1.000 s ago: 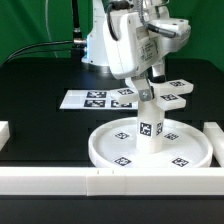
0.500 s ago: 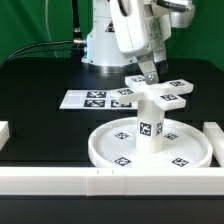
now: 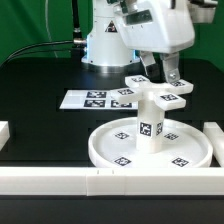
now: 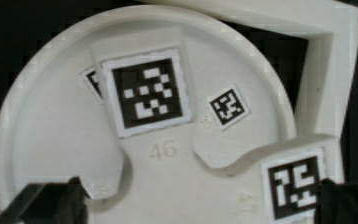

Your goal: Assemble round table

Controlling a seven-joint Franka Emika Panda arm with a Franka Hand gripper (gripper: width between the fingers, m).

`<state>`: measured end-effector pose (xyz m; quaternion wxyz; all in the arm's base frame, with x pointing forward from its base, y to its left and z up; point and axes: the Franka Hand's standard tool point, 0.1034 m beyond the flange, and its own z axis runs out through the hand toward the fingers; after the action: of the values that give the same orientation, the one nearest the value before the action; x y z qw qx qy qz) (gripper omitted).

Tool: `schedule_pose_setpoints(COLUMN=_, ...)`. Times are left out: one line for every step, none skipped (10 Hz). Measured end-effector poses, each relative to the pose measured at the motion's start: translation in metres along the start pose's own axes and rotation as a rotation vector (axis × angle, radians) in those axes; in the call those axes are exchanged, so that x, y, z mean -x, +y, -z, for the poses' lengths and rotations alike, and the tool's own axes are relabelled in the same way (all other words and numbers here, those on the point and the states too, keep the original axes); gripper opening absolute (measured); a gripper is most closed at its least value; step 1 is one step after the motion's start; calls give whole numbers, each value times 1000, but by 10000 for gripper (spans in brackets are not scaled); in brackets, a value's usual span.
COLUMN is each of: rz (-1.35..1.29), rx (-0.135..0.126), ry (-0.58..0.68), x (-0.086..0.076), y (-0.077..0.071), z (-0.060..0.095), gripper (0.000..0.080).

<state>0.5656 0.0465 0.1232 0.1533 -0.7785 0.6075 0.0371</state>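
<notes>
The large rimmed round disc (image 3: 186, 152) lies flat on the black table, with several tags on its face. The short cylindrical leg (image 3: 150, 120) stands upright at its middle. The cross-shaped foot (image 3: 166, 94) sits on top of the leg. My gripper (image 3: 160, 72) hangs open and empty a little above the foot, touching nothing. In the wrist view the cross-shaped foot shows in front of the disc (image 4: 87, 150), and my dark fingertips (image 4: 51, 200) show at the frame's edge, wide apart with nothing between them.
The marker board (image 3: 90, 99) lies behind the disc on the exterior view's left. White border rails run along the front (image 3: 90, 181), with rail pieces at the right (image 3: 215, 134) and left (image 3: 3, 132). The robot base (image 3: 100, 45) stands at the back.
My gripper has risen from just beside the leg's top and moved toward the exterior view's right, now above the cross-shaped foot. The parts have not moved.
</notes>
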Motion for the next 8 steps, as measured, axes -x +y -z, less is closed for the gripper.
schedule_pose_setpoints(rz=224, rx=29, ry=-8, x=0, y=-5, z=0, gripper=649)
schedule_pose_setpoints(rz=307, rx=30, ry=-11, x=1, y=-7, z=-1, gripper=649)
schedule_pose_setpoints(rz=388, rx=31, ry=-12, x=1, y=-6, z=-1, gripper=649)
schedule_pose_setpoints(rz=452, rx=30, ry=-13, x=1, y=-6, z=-1, gripper=649)
schedule_pose_setpoints(rz=525, rx=30, ry=-15, x=1, y=-6, z=-1, gripper=649)
schedule_pose_setpoints(rz=599, rx=30, ry=-16, x=1, y=-6, z=-1, gripper=649)
schedule_pose_setpoints(rz=637, rx=30, ry=-16, x=0, y=-6, z=-1, gripper=649)
schedule_pose_setpoints(rz=872, rx=51, ry=-1, x=-3, y=-7, z=0, gripper=649)
